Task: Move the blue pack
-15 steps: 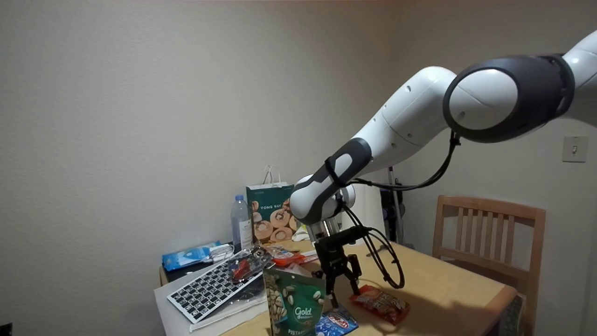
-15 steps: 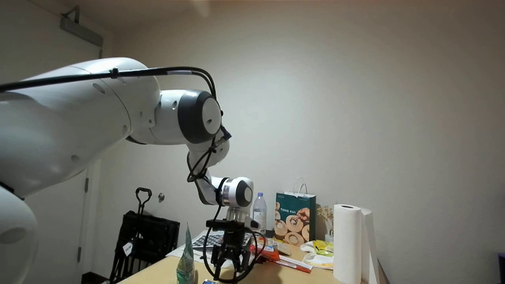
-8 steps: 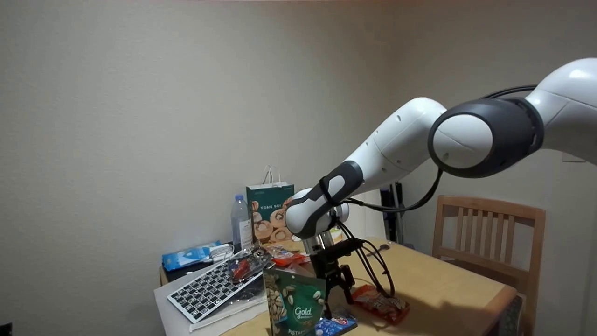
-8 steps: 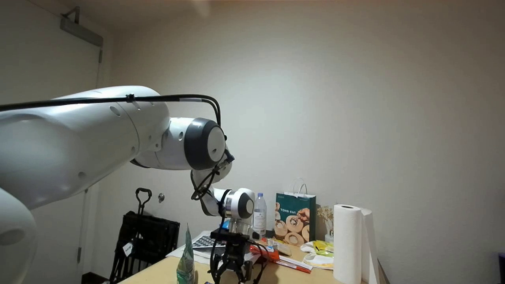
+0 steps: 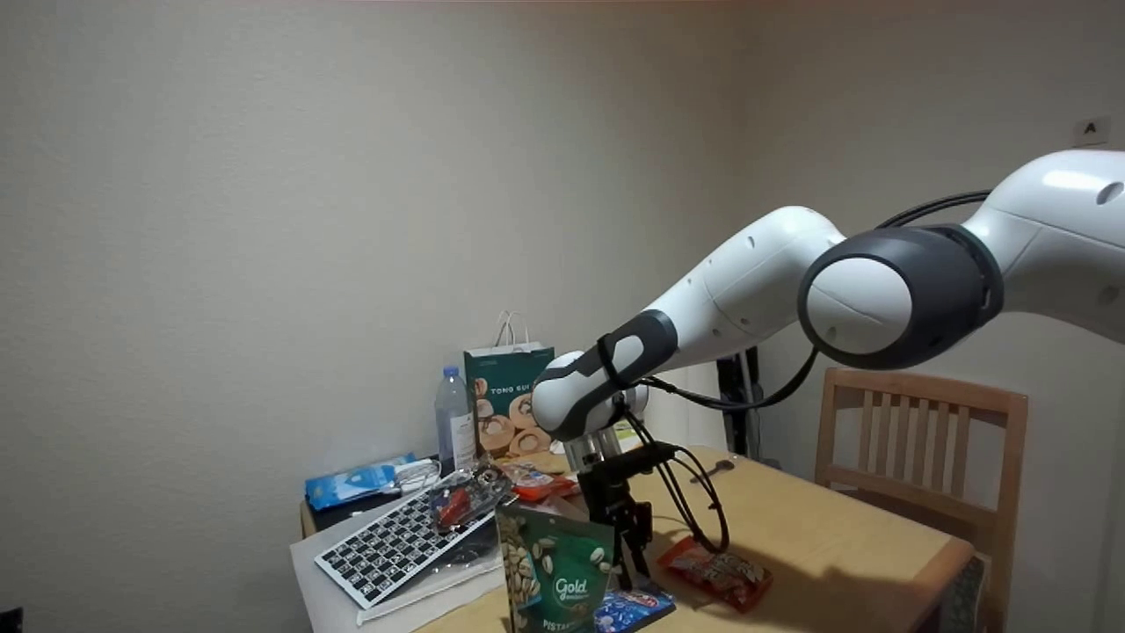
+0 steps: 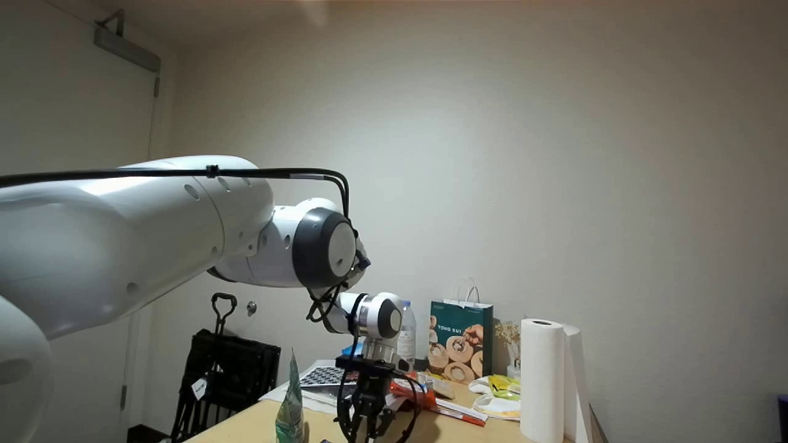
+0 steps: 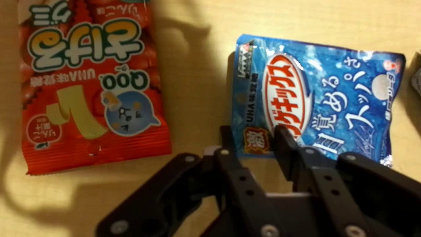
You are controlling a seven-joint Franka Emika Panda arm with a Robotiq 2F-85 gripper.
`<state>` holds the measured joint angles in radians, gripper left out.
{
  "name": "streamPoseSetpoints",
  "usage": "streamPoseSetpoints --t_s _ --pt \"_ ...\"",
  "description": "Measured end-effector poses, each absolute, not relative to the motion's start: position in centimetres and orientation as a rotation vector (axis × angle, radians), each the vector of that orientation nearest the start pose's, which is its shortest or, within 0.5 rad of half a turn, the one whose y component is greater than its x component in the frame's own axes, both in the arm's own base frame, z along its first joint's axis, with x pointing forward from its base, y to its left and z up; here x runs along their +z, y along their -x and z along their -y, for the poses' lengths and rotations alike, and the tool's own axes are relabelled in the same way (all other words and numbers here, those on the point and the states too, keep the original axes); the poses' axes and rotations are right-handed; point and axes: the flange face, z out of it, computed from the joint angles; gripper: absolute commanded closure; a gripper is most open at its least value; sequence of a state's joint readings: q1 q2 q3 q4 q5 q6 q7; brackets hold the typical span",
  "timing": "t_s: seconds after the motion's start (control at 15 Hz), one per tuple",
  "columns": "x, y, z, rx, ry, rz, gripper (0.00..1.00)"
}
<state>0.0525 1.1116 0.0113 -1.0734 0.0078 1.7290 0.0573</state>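
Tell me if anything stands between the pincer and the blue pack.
Nothing visible does. In the wrist view the pincer overlaps one edge of the blue pack, with no object between them; whether they touch is unclear. The red packet lies to the left there, apart from the pack.

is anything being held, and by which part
Cannot be told: the black fingers stand apart at one corner of the flat glossy blue packet, but contact is unclear.
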Motion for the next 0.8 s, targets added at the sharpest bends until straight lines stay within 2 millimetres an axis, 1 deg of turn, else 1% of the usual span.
streamPoseSetpoints --t_s 0.07,0.2,0.6,0.67,0.8 --pt "11.1 -71.4 -4.4 0.710 3.069 -0.001 0.97" --pt "11.3 -71.8 -4.3 0.701 3.067 -0.005 1.00" --pt "12.0 -72.8 -3.5 0.676 3.033 -0.049 0.97" --pt "12.1 -73.0 -3.2 0.666 3.026 -0.061 0.99" --pt "12.7 -73.3 -2.6 0.649 3.025 -0.092 0.99"
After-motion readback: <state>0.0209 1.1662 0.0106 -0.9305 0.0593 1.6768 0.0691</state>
